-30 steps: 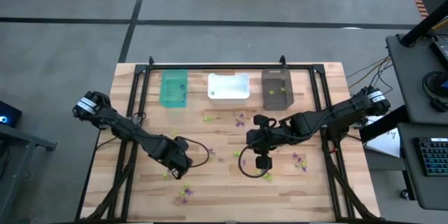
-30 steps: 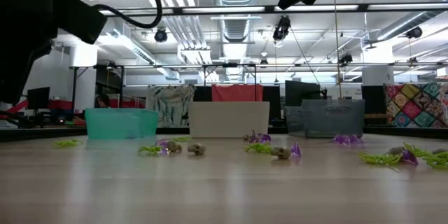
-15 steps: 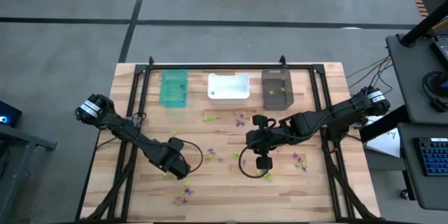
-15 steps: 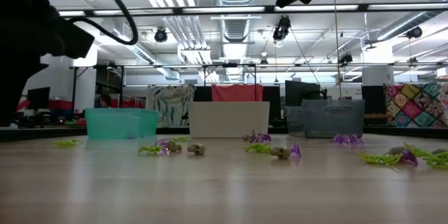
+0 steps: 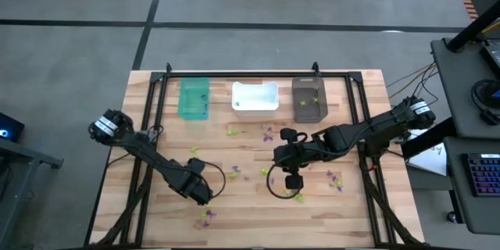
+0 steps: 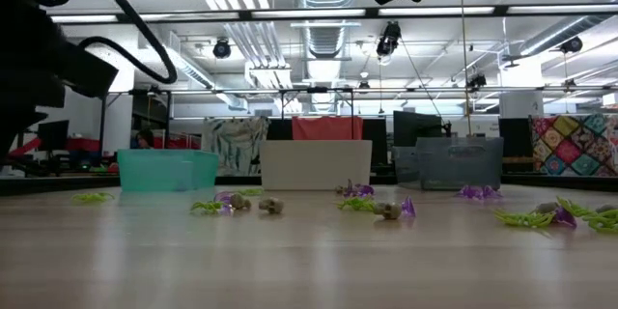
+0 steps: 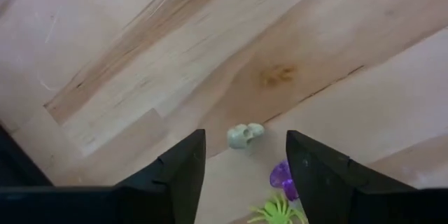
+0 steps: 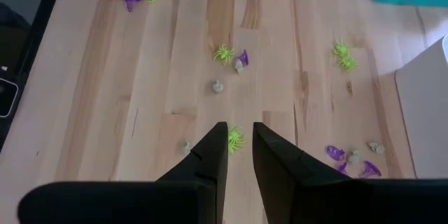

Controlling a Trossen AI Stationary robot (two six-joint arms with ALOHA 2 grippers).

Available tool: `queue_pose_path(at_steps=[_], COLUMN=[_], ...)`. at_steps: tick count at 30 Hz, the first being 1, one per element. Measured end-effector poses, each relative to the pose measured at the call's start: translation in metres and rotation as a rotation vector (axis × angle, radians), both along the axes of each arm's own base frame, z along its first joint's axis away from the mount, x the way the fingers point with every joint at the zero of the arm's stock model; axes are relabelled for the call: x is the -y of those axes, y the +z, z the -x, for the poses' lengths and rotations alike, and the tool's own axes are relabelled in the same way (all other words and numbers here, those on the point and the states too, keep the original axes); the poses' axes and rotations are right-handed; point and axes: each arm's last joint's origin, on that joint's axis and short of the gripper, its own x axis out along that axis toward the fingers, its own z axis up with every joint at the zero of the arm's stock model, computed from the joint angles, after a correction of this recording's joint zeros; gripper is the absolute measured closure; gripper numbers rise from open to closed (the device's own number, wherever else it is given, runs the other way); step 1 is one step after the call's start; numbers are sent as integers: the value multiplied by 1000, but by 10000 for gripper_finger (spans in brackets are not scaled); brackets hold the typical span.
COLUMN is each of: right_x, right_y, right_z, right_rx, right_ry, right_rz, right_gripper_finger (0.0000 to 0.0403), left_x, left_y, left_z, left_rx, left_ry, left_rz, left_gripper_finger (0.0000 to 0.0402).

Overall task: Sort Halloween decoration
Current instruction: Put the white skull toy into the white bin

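The Halloween decoration is many tiny purple, lime-green and pale trinkets strewn over the wooden table [image 5: 156,226]. My left gripper [image 5: 198,193] points straight down near the table's front left, open. In its wrist view a pale skull trinket [image 7: 245,135] lies on the wood between its two fingers, untouched, and my left gripper [image 7: 245,140] hangs above it. A purple trinket [image 7: 282,176] and a green spider [image 7: 277,213] lie right beside it. My right gripper [image 5: 293,180] hangs high over the table's middle, its fingers a narrow gap apart [image 8: 239,147], with nothing between them.
Three bins stand in a row at the far edge: teal [image 5: 194,99], white [image 5: 255,96], dark brown [image 5: 308,98]. More trinkets lie near the far middle [image 5: 269,133], at the right [image 5: 336,178] and by the near edge [image 5: 207,217]. A black frame borders the table.
My left gripper has moved toward the table's near edge and sunk closer to the wood, turning about its own pointing line. My right gripper has kept still.
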Motion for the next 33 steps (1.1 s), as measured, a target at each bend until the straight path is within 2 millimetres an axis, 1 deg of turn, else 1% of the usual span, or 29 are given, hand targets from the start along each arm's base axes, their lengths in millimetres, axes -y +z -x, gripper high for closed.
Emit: queue_pose_path(at_steps=[7,10,17,26,33], right_x=[0,0,-1,-1,-1], right_y=[0,1,1,1,1], right_z=[0,-1,-2,-2,-2], right_rx=[6,13,22,22,22], right_ry=[3,4,8,9,9], right_rz=[1,-1,0,1,1], right_gripper_finger=[346,346,346,346,346], left_x=[1,2,2,3,4], left_y=[-12,-14,-15,-15,-14], left_z=[-2,-3,-3,-5,-6], left_rx=[-38,-43,-38,-20,-10], left_ry=[-1,-1,-1,-16,-36], left_rz=[-26,-30,-28,-14,-18], left_gripper_finger=[237,243,261,321,334])
